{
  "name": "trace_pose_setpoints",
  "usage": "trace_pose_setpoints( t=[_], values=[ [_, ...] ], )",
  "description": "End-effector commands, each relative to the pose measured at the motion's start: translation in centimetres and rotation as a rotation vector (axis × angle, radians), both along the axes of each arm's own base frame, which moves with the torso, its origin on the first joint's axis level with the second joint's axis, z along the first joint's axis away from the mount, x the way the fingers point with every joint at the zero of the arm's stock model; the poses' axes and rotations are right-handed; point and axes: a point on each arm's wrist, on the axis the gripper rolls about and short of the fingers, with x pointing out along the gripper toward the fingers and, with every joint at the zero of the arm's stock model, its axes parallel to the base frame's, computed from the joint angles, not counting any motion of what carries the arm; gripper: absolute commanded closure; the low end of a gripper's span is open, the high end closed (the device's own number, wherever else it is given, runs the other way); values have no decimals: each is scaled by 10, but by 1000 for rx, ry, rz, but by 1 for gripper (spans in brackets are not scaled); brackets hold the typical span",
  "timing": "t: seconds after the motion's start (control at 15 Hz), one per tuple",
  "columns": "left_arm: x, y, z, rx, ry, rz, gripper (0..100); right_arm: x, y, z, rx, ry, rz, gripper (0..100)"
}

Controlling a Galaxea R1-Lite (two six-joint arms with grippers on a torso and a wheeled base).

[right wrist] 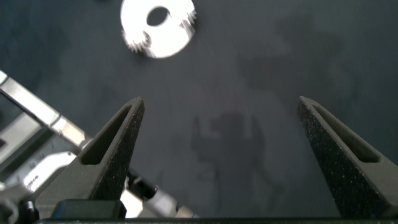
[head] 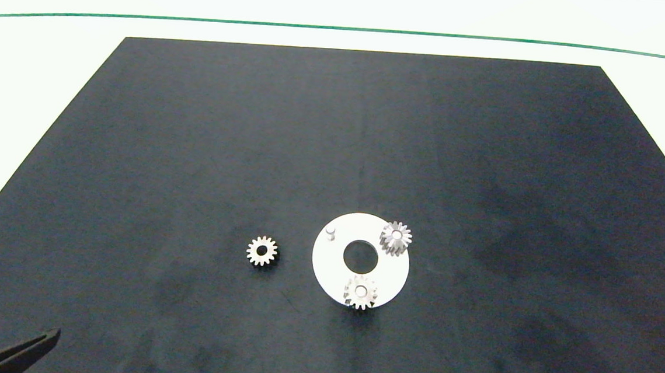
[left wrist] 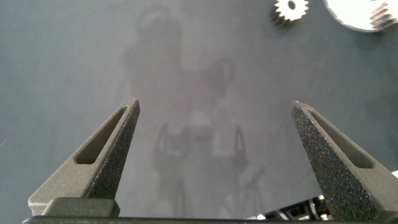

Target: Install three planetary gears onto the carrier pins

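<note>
Two planetary gears sit on carrier pins; one gear lies on the black mat; both hands gape wide, empty.

You are looking down on a black mat spread flat over a white table. A thin green line crosses the white surface beyond the mat's far edge. Even light leaves soft, faint shadows on the mat.

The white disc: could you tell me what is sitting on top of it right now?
On the white disc sit two gears, each on a pin, plus one bare pin. The gears cover their pins' shafts and the disc beneath.
</note>
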Motion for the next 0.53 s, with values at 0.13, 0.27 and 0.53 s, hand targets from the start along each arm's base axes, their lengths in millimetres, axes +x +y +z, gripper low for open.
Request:
trace_pose_setpoints(
  t=[0.13,0.27,0.53],
  values=[
    [51,-31,-17,32,44,-189,0,-74,-58,-39,47,-52,-147,0],
    [69,-45,-23,78,65,-231,0,-77,-59,-44,45,-48,-159,0],
    [107,-68,-38,130,82,-222,0,-79,-60,-44,50,-55,-171,0]
  ],
)
